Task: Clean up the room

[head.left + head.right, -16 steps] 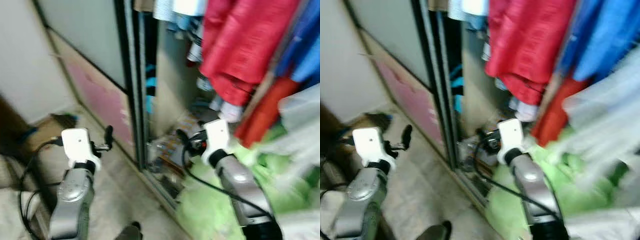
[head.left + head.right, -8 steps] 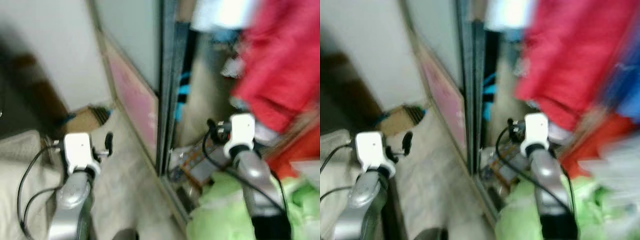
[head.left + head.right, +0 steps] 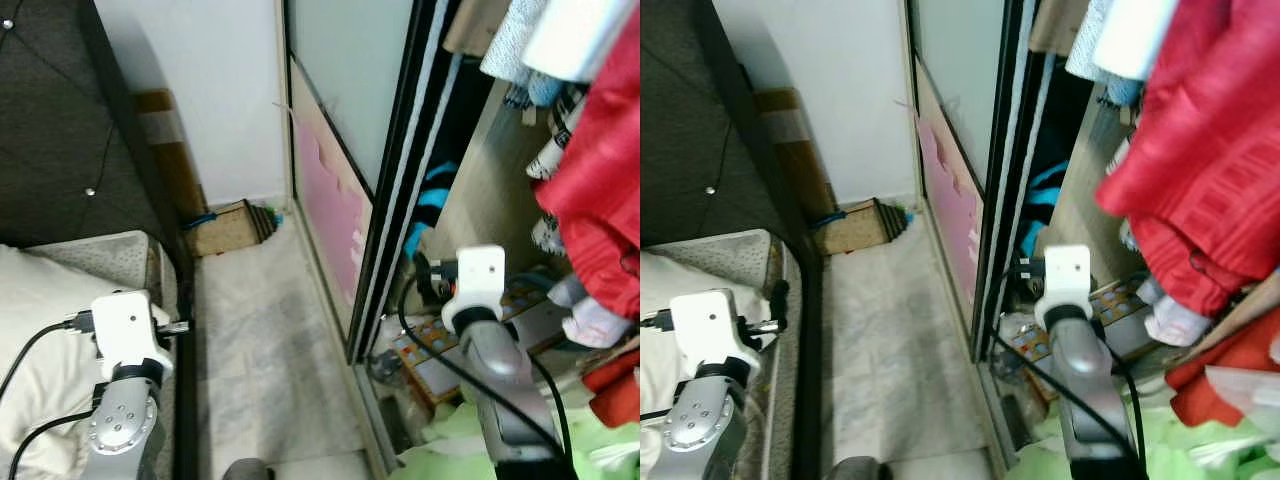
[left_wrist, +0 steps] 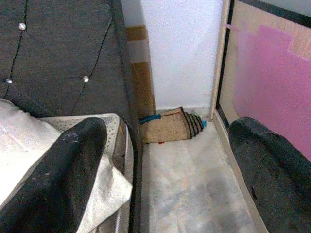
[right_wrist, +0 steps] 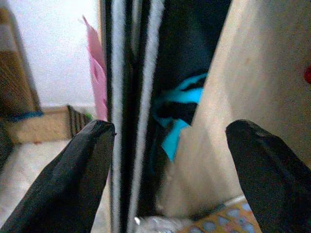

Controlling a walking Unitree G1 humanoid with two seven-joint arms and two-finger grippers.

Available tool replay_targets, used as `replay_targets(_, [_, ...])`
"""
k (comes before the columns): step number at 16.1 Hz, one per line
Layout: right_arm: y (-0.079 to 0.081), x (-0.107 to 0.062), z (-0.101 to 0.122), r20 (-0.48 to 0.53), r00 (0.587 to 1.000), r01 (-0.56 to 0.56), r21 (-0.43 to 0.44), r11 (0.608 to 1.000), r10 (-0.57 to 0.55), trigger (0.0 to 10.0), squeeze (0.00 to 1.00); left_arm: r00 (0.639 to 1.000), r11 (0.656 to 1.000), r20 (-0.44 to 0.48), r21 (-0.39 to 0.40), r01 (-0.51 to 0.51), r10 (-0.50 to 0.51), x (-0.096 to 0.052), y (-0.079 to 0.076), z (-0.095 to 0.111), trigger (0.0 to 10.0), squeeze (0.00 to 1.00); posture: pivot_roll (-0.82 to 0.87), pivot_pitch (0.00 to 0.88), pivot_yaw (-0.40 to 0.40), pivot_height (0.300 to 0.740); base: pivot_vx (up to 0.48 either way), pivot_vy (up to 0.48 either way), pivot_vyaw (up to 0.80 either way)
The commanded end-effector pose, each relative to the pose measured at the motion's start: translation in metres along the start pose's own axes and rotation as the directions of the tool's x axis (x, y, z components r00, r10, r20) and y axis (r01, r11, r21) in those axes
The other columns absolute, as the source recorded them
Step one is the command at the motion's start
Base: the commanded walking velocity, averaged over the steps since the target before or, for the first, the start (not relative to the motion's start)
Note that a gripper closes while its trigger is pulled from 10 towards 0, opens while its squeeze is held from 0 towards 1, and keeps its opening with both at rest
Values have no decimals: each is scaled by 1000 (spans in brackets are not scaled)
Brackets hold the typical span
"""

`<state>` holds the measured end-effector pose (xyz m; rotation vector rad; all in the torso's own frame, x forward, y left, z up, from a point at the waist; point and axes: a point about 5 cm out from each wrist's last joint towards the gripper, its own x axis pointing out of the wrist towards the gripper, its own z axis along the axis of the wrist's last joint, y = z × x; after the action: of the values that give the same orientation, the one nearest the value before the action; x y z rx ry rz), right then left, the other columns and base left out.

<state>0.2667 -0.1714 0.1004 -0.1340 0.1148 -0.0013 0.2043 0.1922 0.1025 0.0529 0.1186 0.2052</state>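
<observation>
In the left eye view, a narrow strip of pale floor (image 3: 265,340) is seen running between a bed (image 3: 60,330) with a dark tufted headboard on the left and an open wardrobe (image 3: 500,200) on the right. The wardrobe's sliding door (image 3: 345,150) carries a pink sheet on its lower panel. At the far end of the floor, against the white wall, a small woven item (image 3: 232,226) is left lying. Red garments (image 3: 595,180) are hung on the right, and loose clutter, a patterned board (image 3: 450,350) and green fabric (image 3: 450,450), is heaped at the wardrobe's foot. Nothing is carried by either arm, so the tidying is judged barely begun.

In the right eye view, the left gripper (image 3: 778,300) is held over the bed's edge and the right gripper (image 3: 1025,275) is held at about the same height near the wardrobe's door frame. The same untidy wardrobe bottom is shown.

In the left wrist view, the left gripper's two fingers (image 4: 73,174) are spread wide apart, with nothing between them; the woven item (image 4: 167,126) is framed beyond them, well apart.

In the right wrist view, the right gripper's fingers (image 5: 77,179) are likewise parted and empty, aimed at the door frame and a turquoise and black cloth (image 5: 177,121) inside the wardrobe.

The woven item and the wardrobe clutter are judged still to be dealt with.
</observation>
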Motion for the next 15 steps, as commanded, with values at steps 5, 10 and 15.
replay_targets(5, [-1, 12, 9, 38, 999, -11, -31, 999, 12, 10000, 0, 997, 999, 75, 45, 7, -11, 11, -3, 11, 10000, 0, 72, 0, -26, 740, 0, 0, 781])
replay_targets(10, [-9, 18, 5, 35, 999, 25, -43, 999, -24, 10000, 0, 986, 985, -21, 51, -164, 166, 37, 18, 1, 10000, 0, 81, 0, -13, 740, 0, 0, 781])
replay_targets(15, [-4, 23, 11, 63, 998, -9, -44, 999, 12, 10000, 0, 993, 989, 44, 105, 104, -109, 28, -5, 8, 10000, 0, 81, 0, -23, 740, 0, 0, 781])
